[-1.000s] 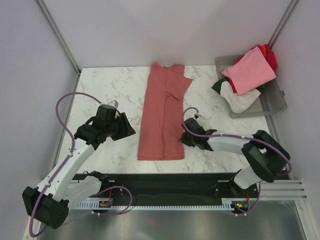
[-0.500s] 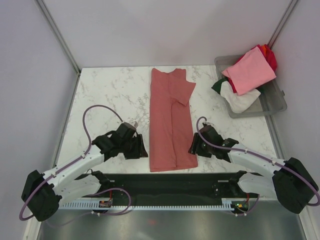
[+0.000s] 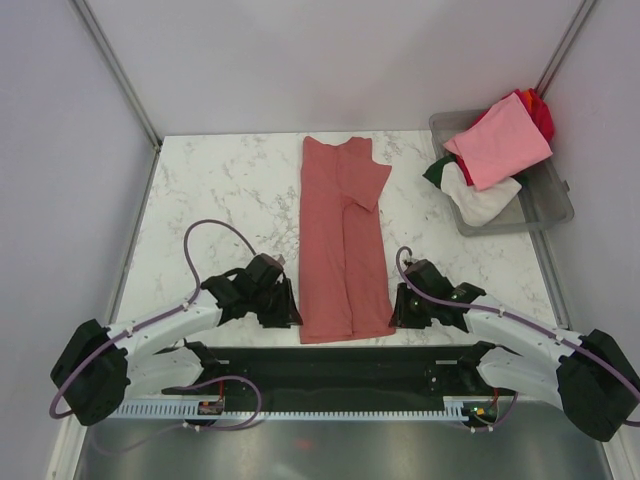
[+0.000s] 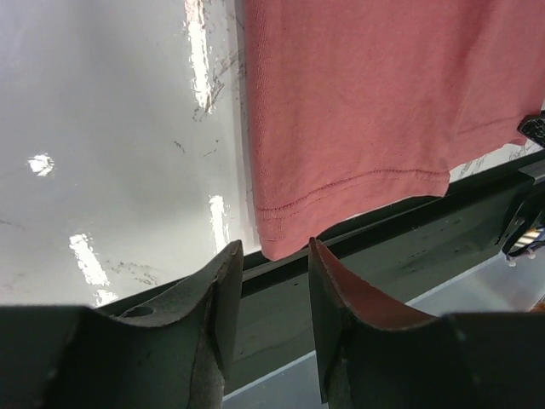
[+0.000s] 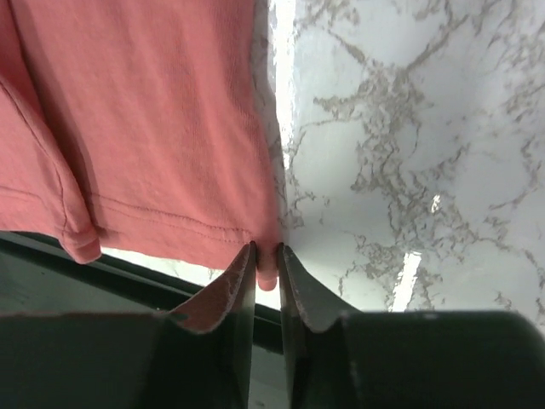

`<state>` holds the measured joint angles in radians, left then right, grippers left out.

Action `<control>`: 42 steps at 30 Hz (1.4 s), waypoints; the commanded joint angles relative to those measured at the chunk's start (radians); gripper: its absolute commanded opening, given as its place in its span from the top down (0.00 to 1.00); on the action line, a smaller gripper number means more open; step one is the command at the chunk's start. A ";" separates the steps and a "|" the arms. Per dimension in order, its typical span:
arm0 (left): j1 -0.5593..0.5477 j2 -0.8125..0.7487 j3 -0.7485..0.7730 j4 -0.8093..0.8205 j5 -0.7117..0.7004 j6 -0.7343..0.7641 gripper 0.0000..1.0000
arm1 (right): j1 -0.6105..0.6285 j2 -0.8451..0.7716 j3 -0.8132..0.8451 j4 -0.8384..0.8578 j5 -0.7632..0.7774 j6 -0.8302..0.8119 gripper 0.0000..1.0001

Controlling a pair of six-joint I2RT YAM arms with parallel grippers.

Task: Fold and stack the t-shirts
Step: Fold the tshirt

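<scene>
1. The dusty brick-red, fine-ribbed cloth t-shirt [image 3: 343,240] lies flat as a long narrow strip down the middle of the glossy white marble-veined table [image 3: 220,190]; one sleeve is folded over the body, and the double-stitched hem is at the near edge.
2. The left gripper [image 4: 274,256] sits at the hem's left corner with its dark curved fingers parted; the cloth corner lies just beyond the tips.
3. The right gripper [image 5: 266,256] is pinched on the hem's right corner, with a small nub of cloth showing between its fingers.
4. The clear grey plastic tub [image 3: 545,210] at the far right holds a rumpled heap: a light pink shirt [image 3: 500,140] on top, with a white shirt [image 3: 480,200], a bright red shirt [image 3: 541,115] and a dark green shirt [image 3: 435,172] beneath.
</scene>
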<state>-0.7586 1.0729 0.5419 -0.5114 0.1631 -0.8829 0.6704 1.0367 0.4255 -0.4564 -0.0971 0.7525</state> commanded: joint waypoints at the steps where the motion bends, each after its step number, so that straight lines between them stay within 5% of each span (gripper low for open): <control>1: -0.022 0.044 0.003 0.079 0.026 -0.045 0.57 | 0.003 0.000 -0.007 -0.025 -0.026 -0.019 0.79; 7: -0.042 0.105 -0.016 0.132 0.039 -0.056 0.68 | 0.003 0.000 -0.008 -0.024 -0.052 -0.022 1.00; 23: -0.073 0.191 -0.042 0.177 0.058 -0.071 0.63 | 0.003 -0.041 -0.014 -0.028 -0.066 -0.015 1.00; 26: -0.088 0.194 -0.045 0.203 0.052 -0.082 0.71 | 0.004 -0.043 -0.008 -0.031 -0.070 -0.018 1.00; 29: -0.093 0.173 -0.049 0.202 0.059 -0.083 0.97 | 0.003 -0.055 0.013 -0.048 -0.075 -0.025 1.00; 32: -0.090 0.108 -0.042 0.195 0.079 -0.093 0.98 | 0.003 -0.078 0.059 -0.088 -0.056 -0.028 1.00; 39: 0.042 0.087 0.065 0.150 0.197 -0.024 0.98 | -0.021 -0.041 0.232 -0.140 0.089 -0.057 1.00; 42: 0.180 0.110 0.122 0.145 0.263 0.019 0.98 | -0.057 0.046 0.324 -0.116 0.126 -0.087 1.00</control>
<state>-0.6682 1.1709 0.5812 -0.3668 0.3431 -0.9257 0.6456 1.0233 0.6609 -0.5842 -0.0574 0.7074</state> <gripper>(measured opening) 0.033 0.010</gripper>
